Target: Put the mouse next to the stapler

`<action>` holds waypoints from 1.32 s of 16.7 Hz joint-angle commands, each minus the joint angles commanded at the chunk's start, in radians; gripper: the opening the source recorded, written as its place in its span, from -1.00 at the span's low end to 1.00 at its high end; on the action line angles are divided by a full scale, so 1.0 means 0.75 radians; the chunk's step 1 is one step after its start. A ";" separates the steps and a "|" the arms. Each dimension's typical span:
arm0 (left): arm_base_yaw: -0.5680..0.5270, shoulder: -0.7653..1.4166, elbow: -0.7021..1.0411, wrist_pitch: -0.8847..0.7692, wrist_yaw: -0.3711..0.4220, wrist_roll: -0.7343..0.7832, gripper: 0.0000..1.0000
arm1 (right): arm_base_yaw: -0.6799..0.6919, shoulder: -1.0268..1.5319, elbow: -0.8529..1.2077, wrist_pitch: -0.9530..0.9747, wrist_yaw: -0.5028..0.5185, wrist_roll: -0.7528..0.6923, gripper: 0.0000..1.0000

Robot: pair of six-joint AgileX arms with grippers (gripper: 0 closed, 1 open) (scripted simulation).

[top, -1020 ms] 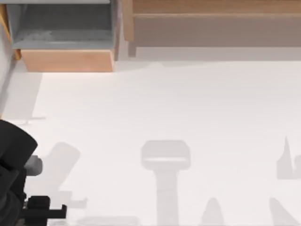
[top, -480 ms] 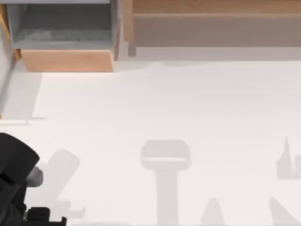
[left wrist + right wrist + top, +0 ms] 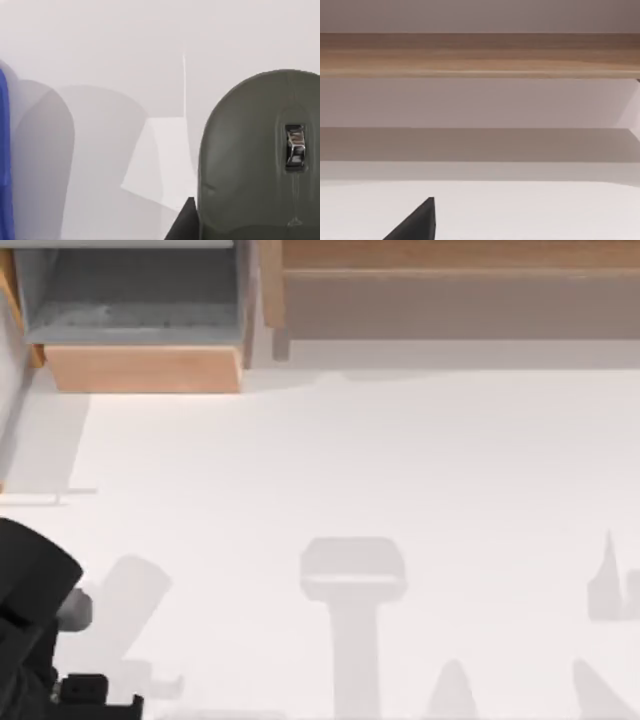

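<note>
My left arm [image 3: 30,600] sits at the lower left corner of the white table [image 3: 400,460], as seen from above, a black mass with a short light-grey cylinder on its side.

From the left wrist camera, the mouse [image 3: 260,160] lies on the table directly under that arm's pincer. It is a dull grey-green oval with a metallic scroll wheel [image 3: 295,145] set in its top. One black fingertip [image 3: 185,222] of my left pincer shows just beside the edge of the mouse, at or very near its side. I cannot tell how far this pincer is open, nor whether it has hold of the mouse.

A blue object [image 3: 5,160] stands at the edge of the same view, well apart from the mouse; too little of it shows to say what it is.

From the right wrist camera, one black fingertip [image 3: 415,222] of my right pincer hangs above the bare table, facing a wooden shelf [image 3: 480,55] at the far side. I cannot tell its opening either.
</note>
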 joint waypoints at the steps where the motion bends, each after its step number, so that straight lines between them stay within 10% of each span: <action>1: 0.000 -0.003 0.002 0.006 0.000 0.000 -1.00 | 0.000 0.000 0.000 0.000 0.000 0.000 1.00; 22: 0.004 0.053 -0.074 0.089 0.002 0.005 -1.00 | 0.000 0.000 0.000 0.000 0.000 0.000 1.00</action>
